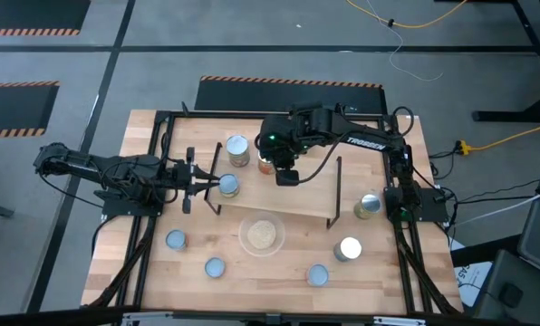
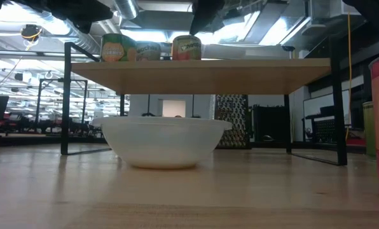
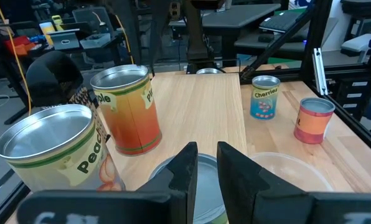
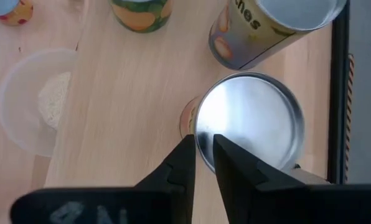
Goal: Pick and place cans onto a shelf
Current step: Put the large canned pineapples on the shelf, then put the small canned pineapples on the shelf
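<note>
The shelf [image 1: 306,195] is a light-wood board on a black frame at mid-table. Three cans stand on its left part. My right gripper [image 4: 203,152] comes down from above and is nearly shut just above the orange pineapple can [image 1: 266,164]. A peaches can [image 1: 237,149] stands at the far left of the board. My left gripper [image 3: 206,155] reaches in from the table's left. Its fingers are almost together, over the top of the green-and-orange can [image 1: 227,186] at the board's left end. My right gripper's fingers are over the pineapple can's top near the rim [image 4: 197,134], a small gap between them, holding nothing, pointing down from above. The can stands upright with its base on the shelf board [image 2: 240,75]. My left gripper's fingers [image 3: 185,168] hang over the green-and-orange can's top [image 3: 205,186]; I cannot tell whether they touch it.
A shallow dish with beige contents [image 1: 262,234] sits under the shelf's near edge. Several more cans stand on the table: three blue-topped ones along the near edge [image 1: 215,267] and two to the shelf's right [image 1: 368,206]. Black rails frame the tabletop.
</note>
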`<state>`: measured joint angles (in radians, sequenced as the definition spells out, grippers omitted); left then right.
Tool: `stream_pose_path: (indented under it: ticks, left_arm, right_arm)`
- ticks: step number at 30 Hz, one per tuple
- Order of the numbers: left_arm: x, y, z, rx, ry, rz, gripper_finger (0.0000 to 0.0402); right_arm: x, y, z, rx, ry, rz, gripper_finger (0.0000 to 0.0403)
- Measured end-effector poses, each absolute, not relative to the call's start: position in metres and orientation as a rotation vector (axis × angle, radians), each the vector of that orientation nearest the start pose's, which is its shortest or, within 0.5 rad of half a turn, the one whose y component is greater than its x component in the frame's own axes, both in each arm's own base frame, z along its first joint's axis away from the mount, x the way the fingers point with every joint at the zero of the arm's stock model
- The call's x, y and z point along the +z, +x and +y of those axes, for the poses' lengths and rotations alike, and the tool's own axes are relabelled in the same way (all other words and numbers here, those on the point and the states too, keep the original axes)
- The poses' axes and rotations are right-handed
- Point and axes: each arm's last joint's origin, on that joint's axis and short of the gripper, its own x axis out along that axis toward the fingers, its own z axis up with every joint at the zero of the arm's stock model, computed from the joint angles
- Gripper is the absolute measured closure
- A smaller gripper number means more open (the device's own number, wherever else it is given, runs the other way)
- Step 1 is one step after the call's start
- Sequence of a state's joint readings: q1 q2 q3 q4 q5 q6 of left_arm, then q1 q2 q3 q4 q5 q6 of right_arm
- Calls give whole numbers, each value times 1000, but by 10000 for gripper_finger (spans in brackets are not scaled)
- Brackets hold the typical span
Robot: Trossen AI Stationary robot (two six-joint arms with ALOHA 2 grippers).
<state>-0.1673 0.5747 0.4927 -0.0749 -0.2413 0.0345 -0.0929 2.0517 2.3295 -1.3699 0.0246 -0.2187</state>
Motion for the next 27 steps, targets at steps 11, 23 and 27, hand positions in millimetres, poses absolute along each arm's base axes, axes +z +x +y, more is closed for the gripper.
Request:
stream_pose_path:
  ticks: [11, 23, 27]
  left_arm:
    - [272, 141, -18, 15, 62, 158, 347]
    - [272, 141, -20, -53, 57, 156, 347]
    - [272, 141, -20, -53, 56, 156, 347]
  right_arm:
    - [421, 363, -21, 7, -125, 1037, 341]
    - [449, 304, 49, -57, -177, 1035, 340]
    - [441, 286, 72, -102, -184, 1053, 340]
